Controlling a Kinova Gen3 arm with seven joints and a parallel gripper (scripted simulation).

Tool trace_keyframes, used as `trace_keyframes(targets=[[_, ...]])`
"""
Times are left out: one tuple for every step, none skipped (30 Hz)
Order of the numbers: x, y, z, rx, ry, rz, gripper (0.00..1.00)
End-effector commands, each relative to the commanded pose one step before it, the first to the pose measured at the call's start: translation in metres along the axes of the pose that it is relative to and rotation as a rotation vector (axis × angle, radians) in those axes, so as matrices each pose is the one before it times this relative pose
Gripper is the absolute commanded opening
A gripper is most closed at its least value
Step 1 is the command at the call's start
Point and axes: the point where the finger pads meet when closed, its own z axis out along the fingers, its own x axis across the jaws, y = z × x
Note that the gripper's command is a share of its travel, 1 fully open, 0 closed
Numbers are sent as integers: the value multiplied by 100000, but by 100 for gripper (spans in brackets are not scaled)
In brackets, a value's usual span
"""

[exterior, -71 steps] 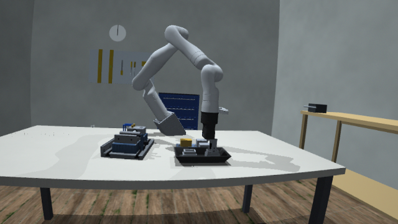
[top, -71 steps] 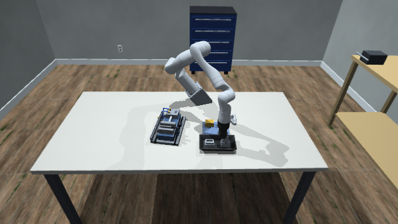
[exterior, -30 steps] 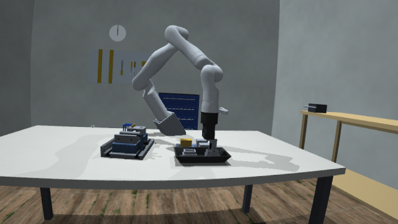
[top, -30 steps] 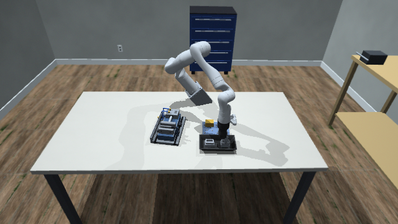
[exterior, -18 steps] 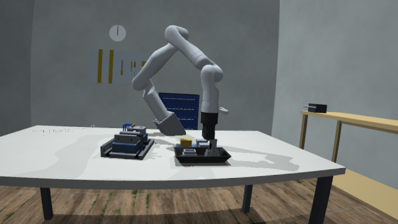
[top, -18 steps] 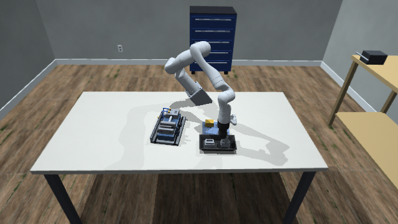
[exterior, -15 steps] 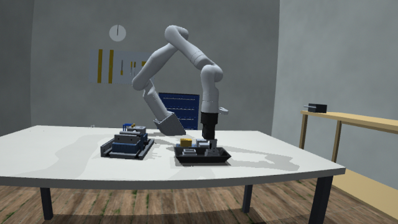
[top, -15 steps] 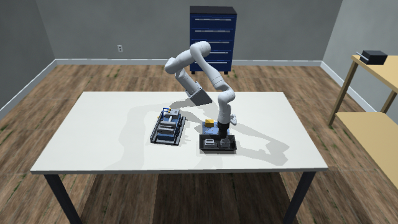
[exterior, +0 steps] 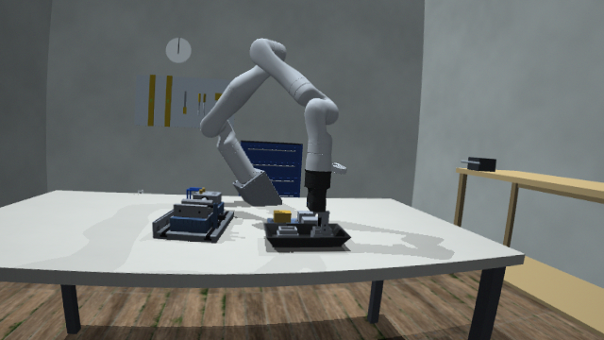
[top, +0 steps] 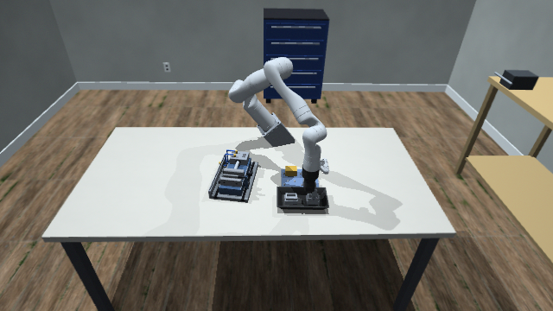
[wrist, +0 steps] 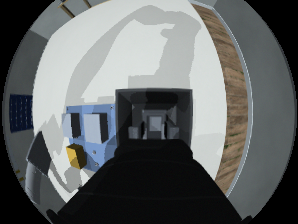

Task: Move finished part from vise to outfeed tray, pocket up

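Observation:
The black outfeed tray [top: 302, 200] sits on the white table, right of the vise [top: 233, 175]. My gripper [top: 312, 196] points straight down into the tray's right half and is shut on the grey finished part [top: 313, 199], which sits low in the tray, at or just above its floor; I cannot tell if it touches. From the side view the gripper [exterior: 322, 226] holds the part [exterior: 323, 231] inside the tray [exterior: 307, 235]. In the wrist view the part [wrist: 154, 124] shows between the dark fingers. Another grey part [top: 290, 198] lies in the tray's left half.
A yellow block [top: 290, 170] rests on a blue plate [top: 298, 179] just behind the tray. The vise [exterior: 194, 221] stands on its dark base to the left. A wooden shelf [top: 524, 112] stands off the table at the right.

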Motion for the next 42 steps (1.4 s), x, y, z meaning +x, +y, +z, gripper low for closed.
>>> trace_keyframes(targets=[[-171, -218, 142, 653, -410, 669, 0], [0, 0, 0, 0, 0, 0, 0], [0, 0, 0, 0, 0, 0, 0], [0, 0, 0, 0, 0, 0, 0], [0, 0, 0, 0, 0, 0, 0], [0, 0, 0, 0, 0, 0, 0], [0, 0, 0, 0, 0, 0, 0], [0, 0, 0, 0, 0, 0, 100], [0, 0, 0, 0, 0, 0, 100], [0, 0, 0, 0, 0, 0, 100], [-5, 5, 0, -15, -16, 0, 100], [0, 0, 0, -1, -1, 0, 100], [0, 0, 0, 0, 0, 0, 100], [0, 0, 0, 0, 0, 0, 100], [0, 0, 0, 0, 0, 0, 100], [3, -1, -3, 5, 4, 2, 100], [0, 0, 0, 0, 0, 0, 100], [0, 0, 0, 0, 0, 0, 100], [0, 0, 0, 0, 0, 0, 100], [0, 0, 0, 0, 0, 0, 100], [0, 0, 0, 0, 0, 0, 100], [0, 0, 0, 0, 0, 0, 100], [0, 0, 0, 0, 0, 0, 100], [0, 0, 0, 0, 0, 0, 100], [0, 0, 0, 0, 0, 0, 100], [0, 0, 0, 0, 0, 0, 100], [0, 0, 0, 0, 0, 0, 100], [0, 0, 0, 0, 0, 0, 100], [0, 0, 0, 0, 0, 0, 100], [0, 0, 0, 0, 0, 0, 100], [0, 0, 0, 0, 0, 0, 100], [0, 0, 0, 0, 0, 0, 100], [0, 0, 0, 0, 0, 0, 100], [0, 0, 0, 0, 0, 0, 100], [0, 0, 0, 0, 0, 0, 100], [0, 0, 0, 0, 0, 0, 100], [0, 0, 0, 0, 0, 0, 100], [0, 0, 0, 0, 0, 0, 100], [0, 0, 0, 0, 0, 0, 100], [0, 0, 0, 0, 0, 0, 100], [0, 0, 0, 0, 0, 0, 100], [-1, 1, -3, -3, -4, 1, 100]])
